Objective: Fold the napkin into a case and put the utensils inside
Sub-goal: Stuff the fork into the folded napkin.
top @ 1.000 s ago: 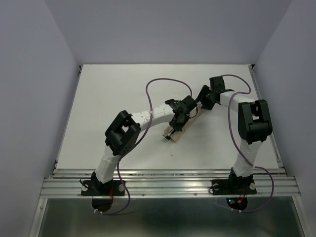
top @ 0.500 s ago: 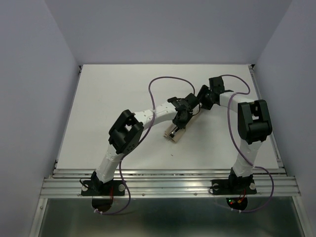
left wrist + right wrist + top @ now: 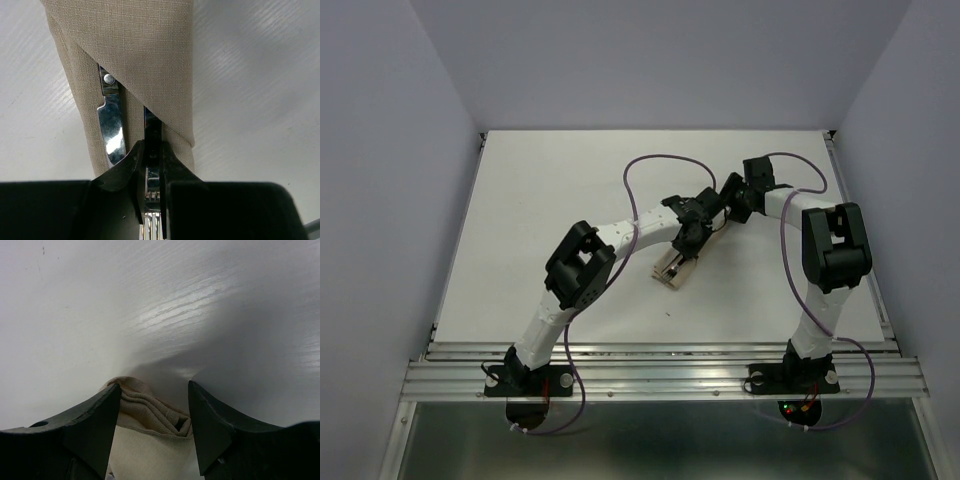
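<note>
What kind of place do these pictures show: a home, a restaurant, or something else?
Most likely a robotics lab test cell, not a dining room. A bare white table is boxed in by plain walls, two arms are bolted to a metal rail, and only one napkin case lies there.

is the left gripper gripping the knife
No, the left gripper is pinched on the fork, while the knife lies free beside it under the flap of the case.
</note>
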Action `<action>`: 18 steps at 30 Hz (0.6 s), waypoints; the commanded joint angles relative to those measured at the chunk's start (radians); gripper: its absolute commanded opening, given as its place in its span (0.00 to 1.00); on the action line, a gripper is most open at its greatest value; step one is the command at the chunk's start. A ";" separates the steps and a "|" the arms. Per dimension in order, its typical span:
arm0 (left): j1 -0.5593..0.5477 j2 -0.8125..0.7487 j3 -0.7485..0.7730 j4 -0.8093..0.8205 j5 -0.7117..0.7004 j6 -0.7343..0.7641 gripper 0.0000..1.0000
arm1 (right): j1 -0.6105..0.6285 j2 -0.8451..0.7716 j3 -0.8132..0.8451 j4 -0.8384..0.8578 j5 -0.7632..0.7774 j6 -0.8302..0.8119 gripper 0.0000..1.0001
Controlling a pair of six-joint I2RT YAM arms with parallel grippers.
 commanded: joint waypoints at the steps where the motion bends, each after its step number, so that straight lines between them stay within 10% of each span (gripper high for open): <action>1: 0.004 -0.035 0.032 -0.001 0.005 -0.008 0.27 | 0.013 0.001 -0.042 -0.049 0.008 0.003 0.63; 6: 0.004 -0.070 -0.006 0.008 0.005 -0.014 0.44 | 0.013 0.001 -0.041 -0.043 0.001 0.001 0.63; 18: 0.002 -0.121 -0.069 0.019 0.005 -0.037 0.44 | 0.013 0.002 -0.035 -0.043 -0.002 0.005 0.63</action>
